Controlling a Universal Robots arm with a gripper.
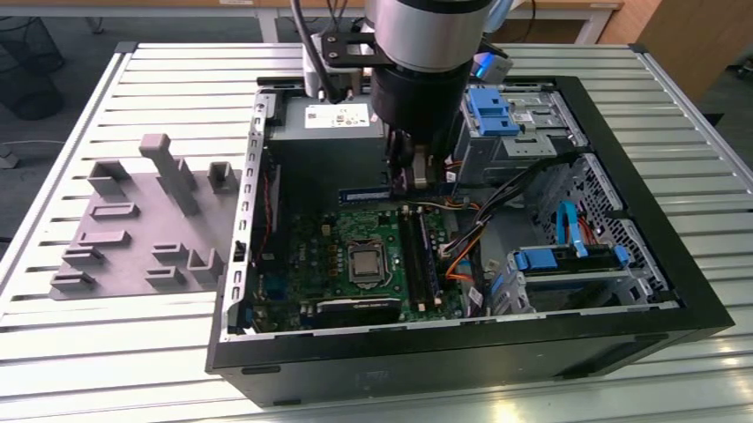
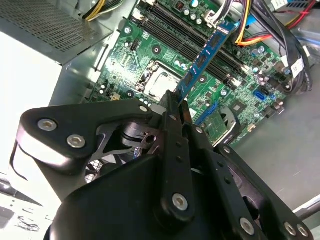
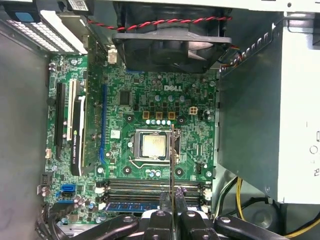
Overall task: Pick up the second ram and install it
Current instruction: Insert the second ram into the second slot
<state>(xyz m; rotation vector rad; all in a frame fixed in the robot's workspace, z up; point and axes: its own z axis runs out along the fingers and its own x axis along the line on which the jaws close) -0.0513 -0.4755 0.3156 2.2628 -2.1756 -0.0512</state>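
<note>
My gripper (image 2: 179, 104) is shut on the middle part of the second ram (image 2: 206, 51), a thin blue-green stick with dark chips. In the exterior view the second ram (image 1: 365, 194) juts sideways from the gripper (image 1: 406, 181) inside the open computer case (image 1: 659, 308), hanging above the far end of the black slot rails (image 1: 414, 251). The first wrist view shows the second ram (image 3: 172, 160) edge-on as a thin line rising from the gripper (image 3: 172, 214), over the slot rails (image 3: 145, 186). Another blue stick (image 3: 131, 205) sits in the slot nearest the board's edge.
A grey moulded fixture (image 1: 141, 220) with upright posts stands on the slatted table at the exterior view's left. Inside the case are the processor socket (image 3: 152, 146), a fan (image 3: 170, 42), the power supply box (image 1: 324, 123), orange and black cables (image 1: 465, 256) and blue drive caddies (image 1: 553, 260).
</note>
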